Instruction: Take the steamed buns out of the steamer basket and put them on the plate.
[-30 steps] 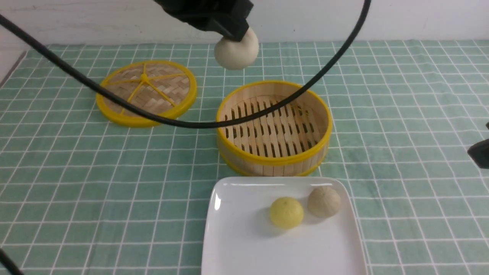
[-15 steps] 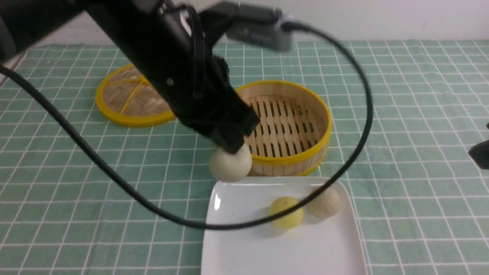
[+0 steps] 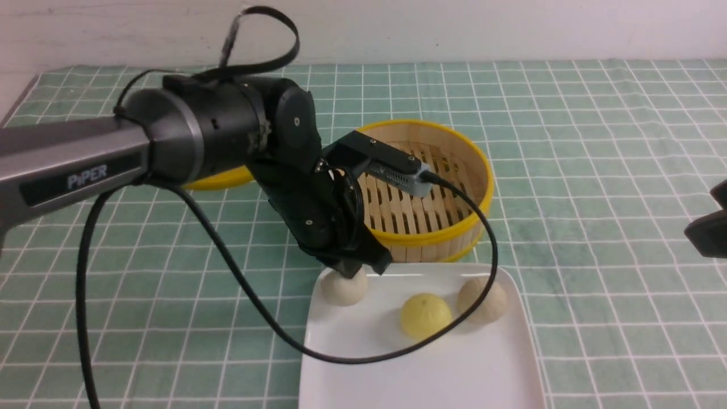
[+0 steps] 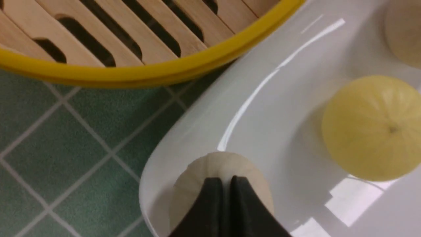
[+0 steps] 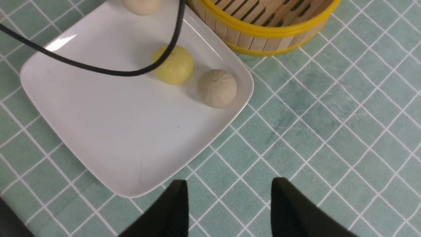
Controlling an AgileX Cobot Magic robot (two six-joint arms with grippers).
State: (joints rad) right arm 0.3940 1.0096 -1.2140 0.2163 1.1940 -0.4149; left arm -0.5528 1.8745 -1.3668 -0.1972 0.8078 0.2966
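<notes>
My left gripper point(image 3: 347, 271) is shut on the top of a pale steamed bun point(image 3: 343, 288), holding it at the far left corner of the white plate point(image 3: 420, 369). In the left wrist view the two dark fingertips point(image 4: 213, 191) pinch together on that bun point(image 4: 194, 181) just inside the plate's rim point(image 4: 184, 138). A yellow bun point(image 3: 426, 315) and a beige bun point(image 3: 481, 300) lie on the plate's far side. The steamer basket point(image 3: 431, 236) stands behind the plate with a bare slatted floor. My right gripper point(image 5: 230, 187) is open above the cloth, off the plate's right side.
The left arm's black cable point(image 3: 341, 355) loops across the plate, passing in front of the yellow bun. The flat woven lid point(image 3: 218, 180) lies to the basket's left, mostly hidden behind the left arm. A green checked cloth point(image 3: 596, 170) covers the table.
The left arm came almost straight down from high up, carrying the pale bun to the plate's far left corner. The right gripper barely moved.
</notes>
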